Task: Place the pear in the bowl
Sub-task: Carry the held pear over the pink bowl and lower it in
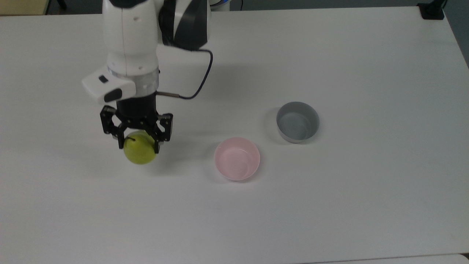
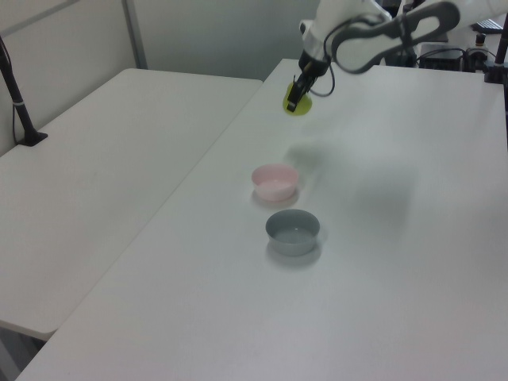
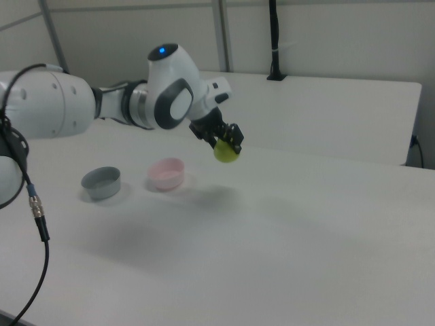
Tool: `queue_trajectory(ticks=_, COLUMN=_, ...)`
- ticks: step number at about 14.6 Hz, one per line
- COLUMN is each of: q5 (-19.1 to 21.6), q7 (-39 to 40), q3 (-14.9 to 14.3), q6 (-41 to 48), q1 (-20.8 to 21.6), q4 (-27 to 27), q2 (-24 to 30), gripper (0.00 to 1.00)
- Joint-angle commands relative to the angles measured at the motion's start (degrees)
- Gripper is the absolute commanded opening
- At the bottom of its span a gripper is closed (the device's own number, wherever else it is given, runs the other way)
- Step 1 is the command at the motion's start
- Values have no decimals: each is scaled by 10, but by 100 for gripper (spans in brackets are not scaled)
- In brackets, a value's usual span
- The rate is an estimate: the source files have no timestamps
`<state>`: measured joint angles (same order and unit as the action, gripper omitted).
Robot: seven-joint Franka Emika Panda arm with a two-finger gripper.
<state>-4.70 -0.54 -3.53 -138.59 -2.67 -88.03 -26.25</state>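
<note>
Clamped around the pear (image 1: 139, 153), the gripper (image 1: 137, 145) hangs from the white arm (image 1: 128, 36) with its 2 black fingers (image 1: 157, 141) pressed against opposite sides of the fruit, the short dark stem poking up between them. In the right view the pear (image 3: 225, 152) is clearly off the white table (image 1: 329, 201), a soft shadow lying on the surface below it, and the gripper (image 3: 226, 142) points down and slightly outward from the wrist. In the top view the held pear sits at about 9 o'clock from the bowl (image 1: 237, 158), well apart from it, with bare tabletop between them. This pale pink bowl stands upright with nothing inside it, and a grey bowl (image 1: 297, 121) stands near it at roughly 2 o'clock, the 2 not touching. A dark cable (image 1: 199, 79) loops from the wrist back toward the arm's upper link. In the left view the pear (image 2: 298, 101) hangs at about 12 o'clock from the pink bowl (image 2: 275, 182), with the gripper (image 2: 295, 95) above it, while the grey bowl (image 2: 292, 231) lies at about 5 o'clock from the pink one, nearer the camera. A second white table (image 2: 103, 159) stands beside the first on the left view's left. In the right view the pink bowl (image 3: 166, 174) and grey bowl (image 3: 101, 183) sit side by side, both lower than the raised fruit.
</note>
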Motion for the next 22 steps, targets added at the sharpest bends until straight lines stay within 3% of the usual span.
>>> queue_trajectory(ticks=1, q5=-3, q7=-60, q3=2, q6=35, q1=28, q4=5, q2=20, gripper=48)
queue_trajectory(ticks=5, q5=-7, q7=-120, q3=1, q6=35, q1=85, q4=-1, q2=20, gripper=49)
queue_trajectory(ticks=11, q5=-73, q7=-231, q3=3, q6=34, q1=151, q4=-20, q2=16, gripper=49)
queue_trajectory(ticks=22, q5=-77, q7=-242, q3=3, q6=-25, q1=163, q4=-31, q2=-34, gripper=51)
